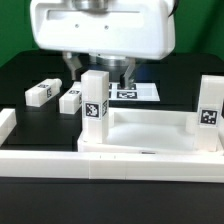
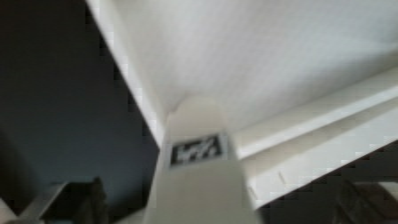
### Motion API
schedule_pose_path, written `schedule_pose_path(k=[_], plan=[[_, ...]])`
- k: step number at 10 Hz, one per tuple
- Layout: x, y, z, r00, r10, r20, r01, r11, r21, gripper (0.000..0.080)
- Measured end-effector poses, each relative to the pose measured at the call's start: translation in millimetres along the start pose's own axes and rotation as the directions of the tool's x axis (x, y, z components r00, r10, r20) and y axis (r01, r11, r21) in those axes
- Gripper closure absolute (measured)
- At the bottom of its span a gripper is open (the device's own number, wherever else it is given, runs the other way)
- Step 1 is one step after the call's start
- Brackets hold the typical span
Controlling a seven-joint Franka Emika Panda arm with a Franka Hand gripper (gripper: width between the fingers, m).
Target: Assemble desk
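Note:
The white tray-like tabletop [image 1: 150, 128] lies upside down with its rim up. One square white leg [image 1: 95, 103] stands upright at its near-left corner, tag facing the camera. A second leg [image 1: 210, 115] stands at the right end. Two loose legs [image 1: 42, 92] [image 1: 72, 99] lie on the black table behind. My gripper [image 1: 100, 72] hangs right over the corner leg. In the wrist view that leg [image 2: 199, 165] runs up between my dark fingers [image 2: 71, 200], which stand apart from its sides. The gripper [image 2: 214, 208] is open and holds nothing.
The marker board [image 1: 136, 93] lies flat behind the tabletop. A low white border wall [image 1: 110, 162] runs along the front and turns up the exterior view's left side [image 1: 8, 125].

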State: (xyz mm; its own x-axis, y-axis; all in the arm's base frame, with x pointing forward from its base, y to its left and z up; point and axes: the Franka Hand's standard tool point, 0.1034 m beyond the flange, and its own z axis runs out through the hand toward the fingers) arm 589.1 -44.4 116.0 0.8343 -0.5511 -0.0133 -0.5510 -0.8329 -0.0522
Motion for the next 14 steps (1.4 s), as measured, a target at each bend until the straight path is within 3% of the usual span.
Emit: schedule_pose_path(k=[2,3,8,10,11,14], plan=[[-26.0,-4.6,3.5,0.997,0.074,0.004,-0.074,0.997,0.0,0.0151],[-30.3,-7.6,6.4,0.997,0.072,-0.005,-0.072,0.997,0.002,0.0151],[-30.6,-7.5,7.6,0.998,0.064,-0.003,-0.064,0.998,0.0,0.0151],[-38.0,-1.8,12.1,0.985,0.171,-0.015,-0.171,0.985,0.029,0.0151],[-47.4,1.1,13.4,0.98,0.198,-0.001,-0.198,0.98,0.022,0.0151],[-49.9,-1.2,13.7,0.979,0.203,0.011,-0.203,0.979,0.02,0.0151]])
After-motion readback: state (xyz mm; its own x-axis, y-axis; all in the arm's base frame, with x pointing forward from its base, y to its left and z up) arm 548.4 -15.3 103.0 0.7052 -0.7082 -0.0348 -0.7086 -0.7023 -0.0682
